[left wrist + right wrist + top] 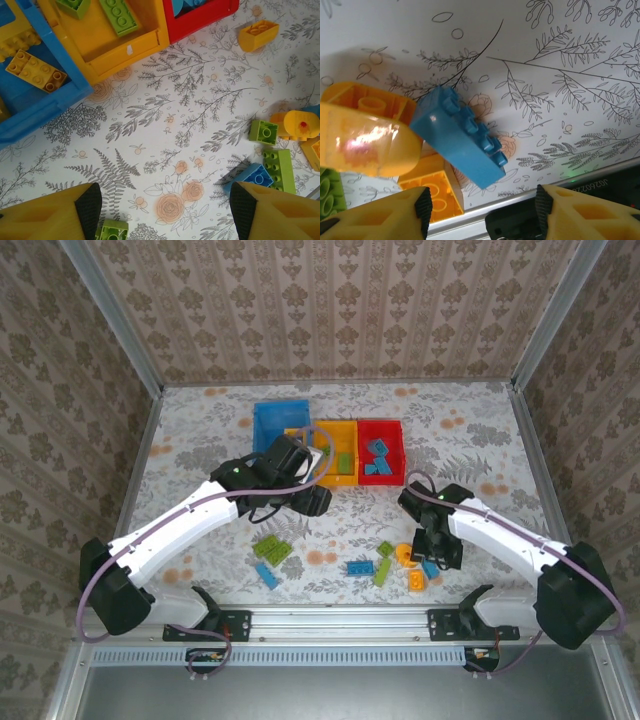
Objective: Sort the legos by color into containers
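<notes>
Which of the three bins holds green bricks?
The middle, orange-yellow bin: green bricks lie in it. The blue bin holds yellow bricks, the red bin blue ones.

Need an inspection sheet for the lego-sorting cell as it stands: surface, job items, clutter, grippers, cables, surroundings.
Surface: table under a floral-print cover, lying flat.
Job's things: blue bin holds orange-yellow bricks; orange-yellow bin holds green bricks; red bin holds blue bricks. Several loose bricks of mixed colours lie near the front.
Clutter: nothing seen.
Grippers: left gripper open above bare cover beside the bins; right gripper open, low over a tilted blue brick.
Cables: a purple-grey cable runs along each arm.
Surroundings: wallpapered walls, metal frame posts.
</notes>
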### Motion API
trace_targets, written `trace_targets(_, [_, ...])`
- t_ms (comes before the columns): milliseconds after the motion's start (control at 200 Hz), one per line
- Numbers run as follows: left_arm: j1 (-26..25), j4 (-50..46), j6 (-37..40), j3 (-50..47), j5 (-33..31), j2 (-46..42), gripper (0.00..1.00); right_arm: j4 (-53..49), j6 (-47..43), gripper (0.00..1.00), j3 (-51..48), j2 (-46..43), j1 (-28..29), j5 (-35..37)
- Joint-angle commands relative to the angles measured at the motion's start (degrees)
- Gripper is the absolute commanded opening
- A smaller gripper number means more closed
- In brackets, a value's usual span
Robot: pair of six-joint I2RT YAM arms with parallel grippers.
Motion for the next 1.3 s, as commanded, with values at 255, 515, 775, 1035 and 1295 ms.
trace_targets(255, [-0.6, 1.7, -0.3, 1.5, 1.9, 0.0, 0.71, 3.2, -1.9, 0.53, -2.0, 1.3, -2.0, -3.7])
trace_targets(515, [-0.8, 2.3, -0.6, 2.8, 1.6, 1.8, 0.70, 3.6, -2.3, 0.53, -4.8, 1.5, -2.0, -5.2])
trace_targets(775, [-1.1, 2.1, -0.1, 4.7, 1.3, 2.8, 0.70, 6.1, -4.1, 0.52, -3.5, 5.0, -4.9, -4.1])
trace_targets(1035, [-1.1, 1.8, 0.4, 5.0, 1.3, 2.6, 0.70, 9.8, -6.5, 0.48, -1.6, 10.0, -10.2, -3.7])
trace_targets(1295, [-1.1, 2.5, 0.2, 5.7, 1.9, 3.2, 0.70, 14.8, -8.4, 0.48, -0.8, 14.0, -13.9, -6.1])
